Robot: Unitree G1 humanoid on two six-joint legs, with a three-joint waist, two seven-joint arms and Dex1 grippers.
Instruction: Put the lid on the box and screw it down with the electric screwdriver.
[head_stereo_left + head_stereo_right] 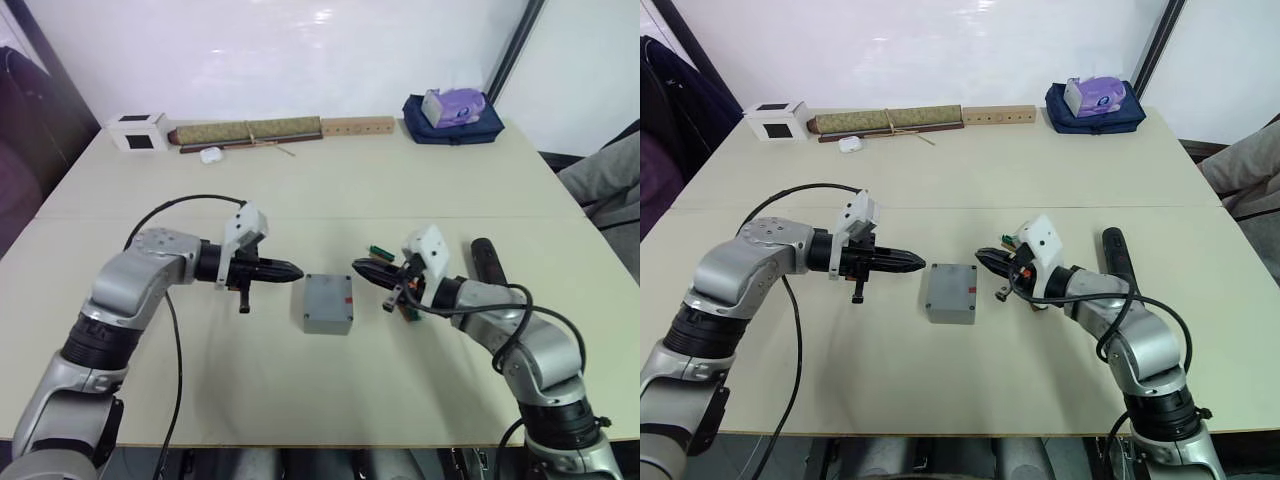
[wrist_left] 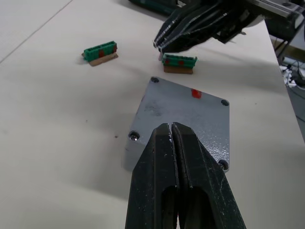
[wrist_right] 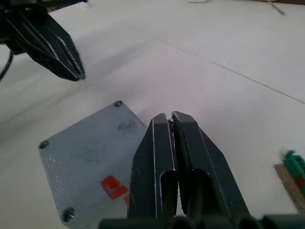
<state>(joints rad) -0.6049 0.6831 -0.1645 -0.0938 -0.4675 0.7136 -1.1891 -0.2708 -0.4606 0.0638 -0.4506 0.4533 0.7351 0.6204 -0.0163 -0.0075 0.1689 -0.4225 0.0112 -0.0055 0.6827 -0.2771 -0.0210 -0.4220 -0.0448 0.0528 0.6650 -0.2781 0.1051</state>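
The grey lid [image 1: 329, 298] lies flat on the box [image 1: 326, 324] at mid-table, its small red mark facing up and screw heads showing at its corners [image 2: 135, 136]. My left gripper [image 1: 297, 270] hovers just left of it, shut and empty. My right gripper [image 1: 357, 266] hovers just right of it, also shut and empty. The two sets of fingertips point at each other across the lid. The black electric screwdriver [image 1: 487, 262] lies on the table behind my right forearm.
Two small green circuit strips [image 2: 100, 50] [image 2: 179, 60] lie near the right gripper. Along the far edge stand a white cube [image 1: 137, 132], a long roll [image 1: 247, 132], a wooden block [image 1: 357, 126] and a blue bag [image 1: 453, 115]. A person's sleeve [image 1: 610, 170] shows at far right.
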